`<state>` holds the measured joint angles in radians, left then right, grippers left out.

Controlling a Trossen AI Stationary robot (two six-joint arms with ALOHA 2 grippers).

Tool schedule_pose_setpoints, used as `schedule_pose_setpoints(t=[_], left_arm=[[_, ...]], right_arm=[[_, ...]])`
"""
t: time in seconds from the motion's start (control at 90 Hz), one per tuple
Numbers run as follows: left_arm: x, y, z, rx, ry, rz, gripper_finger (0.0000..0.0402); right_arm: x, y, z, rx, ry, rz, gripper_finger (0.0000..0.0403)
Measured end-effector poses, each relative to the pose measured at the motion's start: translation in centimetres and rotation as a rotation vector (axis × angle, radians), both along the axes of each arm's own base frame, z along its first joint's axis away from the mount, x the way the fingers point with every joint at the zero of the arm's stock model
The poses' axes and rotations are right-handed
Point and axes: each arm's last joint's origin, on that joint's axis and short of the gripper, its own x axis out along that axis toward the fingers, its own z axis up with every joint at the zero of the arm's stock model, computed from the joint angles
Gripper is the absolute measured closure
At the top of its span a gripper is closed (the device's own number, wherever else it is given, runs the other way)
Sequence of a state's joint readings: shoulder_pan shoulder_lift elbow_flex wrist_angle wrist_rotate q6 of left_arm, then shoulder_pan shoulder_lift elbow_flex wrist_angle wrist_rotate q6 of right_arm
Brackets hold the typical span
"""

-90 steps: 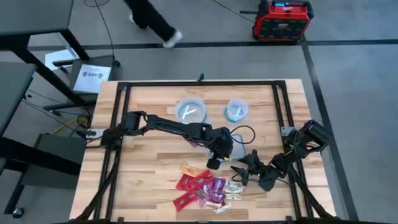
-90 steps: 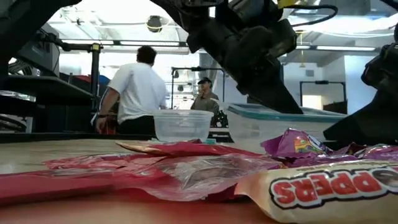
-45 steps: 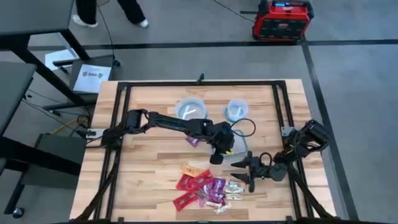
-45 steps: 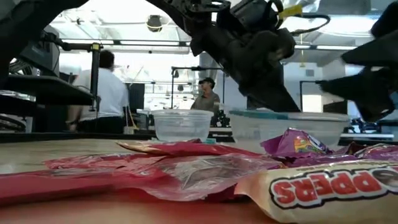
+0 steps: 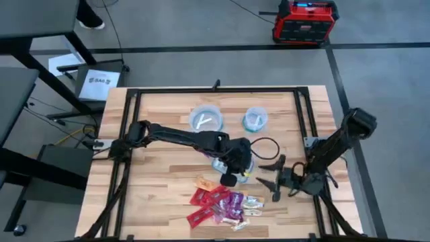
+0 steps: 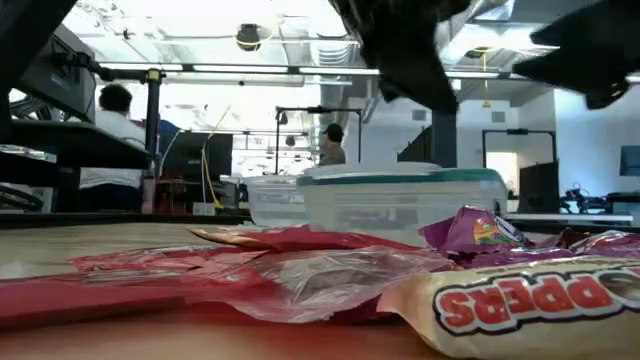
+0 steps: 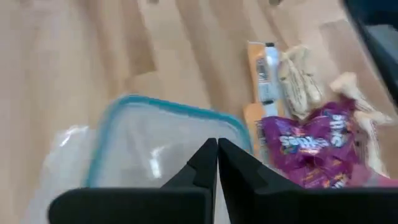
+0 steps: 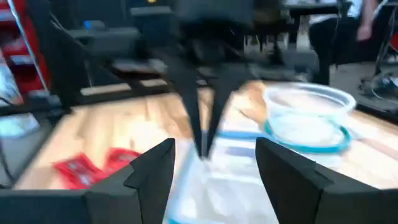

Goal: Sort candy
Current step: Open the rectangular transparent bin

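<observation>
Under the left gripper [image 5: 229, 179], tub [image 5: 243, 163] half hidden.

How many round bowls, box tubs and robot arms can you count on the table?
Round bowls: 2
Rectangular tub: 1
Robot arms: 2
Total: 5
</observation>
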<state>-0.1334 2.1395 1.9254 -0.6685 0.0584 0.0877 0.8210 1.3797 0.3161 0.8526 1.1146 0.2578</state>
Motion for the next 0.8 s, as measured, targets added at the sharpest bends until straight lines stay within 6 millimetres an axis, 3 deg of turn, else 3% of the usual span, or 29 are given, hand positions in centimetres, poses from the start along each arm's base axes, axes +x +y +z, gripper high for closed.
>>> schedule_pose_setpoints(t=[0.167, 0.344, 0.6, 0.8], left_arm=[[-1.9, -1.4, -0.6, 0.119, 0.157, 0.112, 0.0401], [-2.7, -2.5, -3.6, 0.119, 0.200, 0.148, 0.0401], [-2.7, -1.6, -5.5, 0.120, 0.146, 0.145, 0.0401], [-1.3, 0.2, -5.4, 0.124, 0.013, 0.137, 0.0401]], right_arm=[[2.3, -3.1, -1.0, 0.095, 0.211, 0.030, 0.0193], [4.4, -5.0, -1.5, 0.184, 0.443, 0.028, 0.0193], [4.5, -4.5, -1.7, 0.265, 0.514, 0.043, 0.0193], [3.6, -3.3, -1.6, 0.288, 0.518, 0.071, 0.0193]])
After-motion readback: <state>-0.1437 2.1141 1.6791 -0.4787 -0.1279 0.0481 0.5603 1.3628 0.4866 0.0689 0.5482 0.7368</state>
